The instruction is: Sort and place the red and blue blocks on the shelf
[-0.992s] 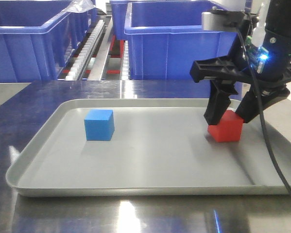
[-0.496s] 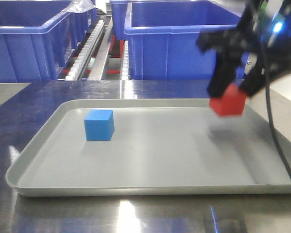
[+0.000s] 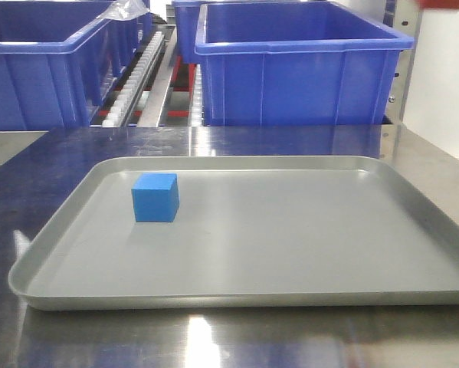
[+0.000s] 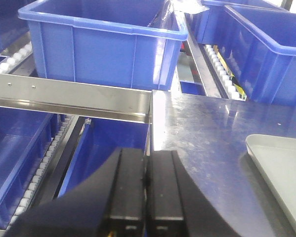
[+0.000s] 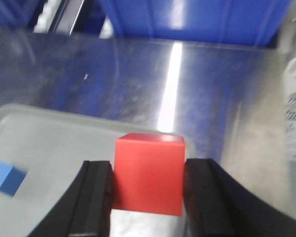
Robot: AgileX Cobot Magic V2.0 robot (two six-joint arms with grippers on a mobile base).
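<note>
The blue block [image 3: 155, 197] rests on the left part of the grey tray [image 3: 290, 230], and it shows blurred at the left edge of the right wrist view [image 5: 4, 177]. My right gripper [image 5: 148, 190] is shut on the red block [image 5: 148, 173], held high above the tray's far right corner. Only a red sliver [image 3: 444, 3] of that block shows at the top edge of the front view. My left gripper [image 4: 148, 160] is shut with nothing in it, hanging left of the table. Ahead of it is the shelf's metal front rail [image 4: 63, 96] with two screws.
Large blue bins [image 3: 298, 65] stand on the shelf behind the table, with white roller tracks [image 3: 133, 73] between them. More blue bins [image 4: 103, 42] fill the tiers in the left wrist view. The steel tabletop [image 4: 207, 133] surrounds the tray.
My right gripper has lifted the red block off the tray and risen up and to the right, almost out of the front view. The blue block has not moved.
</note>
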